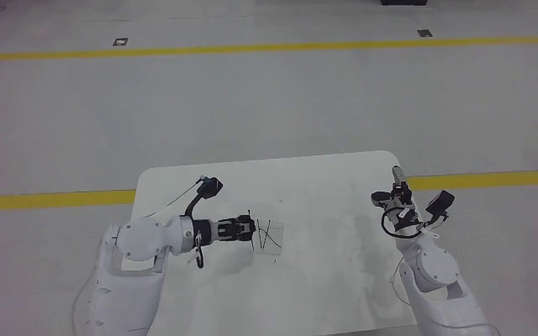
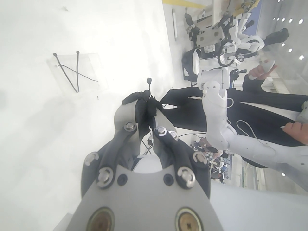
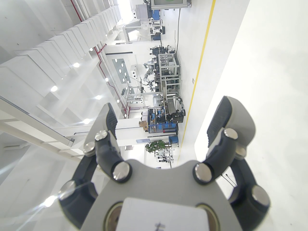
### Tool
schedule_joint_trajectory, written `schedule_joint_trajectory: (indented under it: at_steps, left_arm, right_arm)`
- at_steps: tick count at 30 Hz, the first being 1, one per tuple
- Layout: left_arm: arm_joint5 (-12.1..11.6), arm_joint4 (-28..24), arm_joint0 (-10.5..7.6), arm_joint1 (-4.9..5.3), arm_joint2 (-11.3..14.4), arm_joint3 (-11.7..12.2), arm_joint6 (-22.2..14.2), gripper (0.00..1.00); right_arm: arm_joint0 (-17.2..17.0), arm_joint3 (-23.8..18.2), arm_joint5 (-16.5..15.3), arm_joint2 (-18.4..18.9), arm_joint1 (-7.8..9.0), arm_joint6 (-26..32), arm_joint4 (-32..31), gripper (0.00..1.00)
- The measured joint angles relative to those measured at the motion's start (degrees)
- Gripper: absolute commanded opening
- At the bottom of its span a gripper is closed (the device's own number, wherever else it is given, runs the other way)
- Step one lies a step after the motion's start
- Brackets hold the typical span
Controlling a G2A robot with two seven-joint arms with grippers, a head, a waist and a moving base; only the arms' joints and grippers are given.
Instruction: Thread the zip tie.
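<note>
1. A white table (image 1: pixel 336 286) with rounded corners is standing on a pale floor crossed by yellow lines. A clear plate (image 1: pixel 271 238) is lying on the table and serves as the landmark here.
2. Three spare zip ties (image 2: pixel 72 73), thin and black, are lying crossed over one another on the clear plate.
3. The left gripper (image 2: pixel 146 102) is hovering just beside the clear plate, on the side facing the left arm. Its fingers (image 2: pixel 125 114) are pressed together, pinching one zip tie (image 2: pixel 149 84).
4. The head of that zip tie is poking out just past the fingertips. The rest of the strap is running between the dark pads, and its thin tail shows beyond them.
5. The right gripper (image 3: pixel 168 118) is hanging well apart from the clear plate, at the opposite side of the table. Its fingers (image 3: pixel 223 118) are spread wide and holding nothing.
6. As a judgement of progress, the pick-up looks done, since one tie is off the plate and in a firm pinch.
7. The threading itself appears not yet begun. No loop is showing, and the empty gripper would need to come across and take the free end so the tail can be fed through the head.
</note>
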Motion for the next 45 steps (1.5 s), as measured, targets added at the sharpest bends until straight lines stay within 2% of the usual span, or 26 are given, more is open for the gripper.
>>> schedule_joint_trajectory:
  at_steps: [4,6,12,16,19,21,24,26,31,34,39,45]
  left_arm:
    - [0.1,-2.1,1.13,1.46,-3.2,-1.6,0.1,0.0]
    - [-0.2,-2.0,1.47,1.96,-3.5,-2.0,0.1,0.0]
    - [-0.2,-1.7,1.48,1.99,-3.5,-2.0,0.1,0.0]
    - [-0.2,-1.8,1.48,1.99,-3.5,-2.0,0.1,0.0]
    - [-0.2,-1.8,1.48,1.99,-3.5,-2.0,0.1,0.0]
    - [-0.2,-1.8,1.48,1.99,-3.5,-2.0,0.1,0.0]
    - [0.2,-2.8,1.77,2.04,-3.8,-1.6,1.2,0.0]
    - [0.9,-3.8,2.24,2.42,-5.2,-1.4,2.6,0.0]
    - [2.8,-4.4,3.91,3.58,-9.6,-1.8,2.8,0.0]
    - [2.4,-6.9,4.75,4.03,-10.5,-1.7,2.8,0.0]
    - [1.2,-10.3,5.04,4.55,-9.2,-1.7,3.4,0.0]
    - [-1.8,-13.1,4.83,5.12,-5.4,-5.1,3.7,0.0]
  right_arm:
    - [0.0,0.0,0.0,0.0,0.0,0.0,0.0,1.0]
    - [0.1,-0.4,-0.2,-0.3,0.0,0.5,-0.6,1.0]
    - [0.7,-5.4,-0.8,-4.9,0.24,9.1,-10.6,1.0]
    - [1.6,-8.2,1.0,-8.5,0.59,15.6,-19.4,1.0]
    - [1.7,-8.7,0.5,-10.3,0.94,19.1,-27.4,1.0]
    - [1.4,-8.5,-0.2,-10.3,1.05,19.8,-30.0,1.0]
    - [1.3,-8.5,-0.3,-10.2,1.05,19.6,-30.1,1.0]
    - [1.4,-8.5,-0.3,-10.2,1.05,19.6,-30.0,1.0]
    - [1.4,-8.5,-0.3,-10.2,1.05,19.6,-30.0,1.0]
    - [1.4,-8.5,-0.3,-10.2,1.05,19.6,-30.0,1.0]
    - [1.4,-8.5,-0.3,-10.2,1.05,19.6,-30.0,1.0]
    - [1.4,-8.5,-0.3,-10.2,1.05,19.6,-30.0,1.0]
